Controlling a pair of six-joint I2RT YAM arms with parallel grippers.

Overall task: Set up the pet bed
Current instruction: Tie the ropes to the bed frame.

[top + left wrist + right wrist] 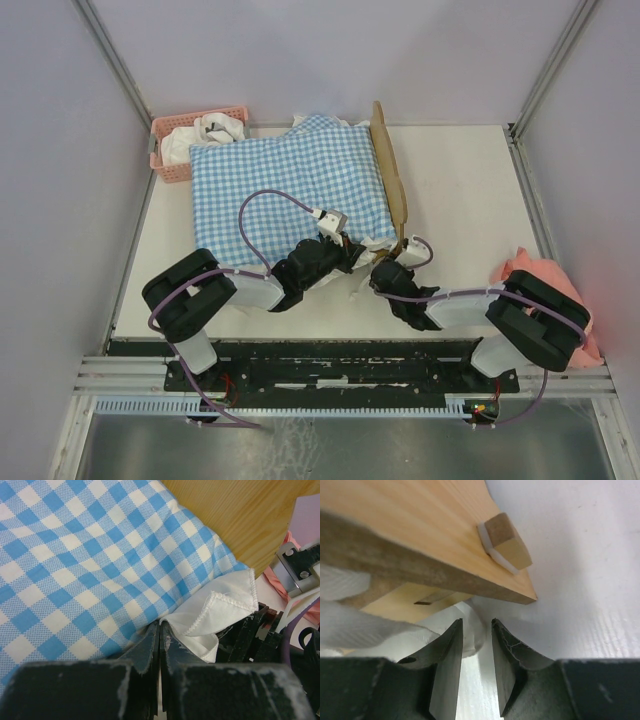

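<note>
The pet bed (pixel 389 172) lies mid-table, its light-wood headboard on the right side. Blue-white gingham bedding (pixel 285 180) covers the whole base. My left gripper (pixel 345 250) is at the bedding's near right corner. In the left wrist view its jaws (pixel 161 630) are shut, tips right at the seam between gingham (pixel 90 555) and white ruffle (pixel 220 610); the ruffle's edge is pinched between them. My right gripper (pixel 395 262) is at the headboard's near end. Its fingers (pixel 476 621) stand apart under the wooden frame (pixel 420 530), with a white ruffle fold (pixel 472 631) between them.
A pink basket (pixel 160 165) with white cloth (pixel 215 128) stands at the back left, touching the bedding's far corner. Beside the right arm's elbow, at the table's right edge, lies a pink cloth (pixel 560 290). Metal posts rise at both back corners.
</note>
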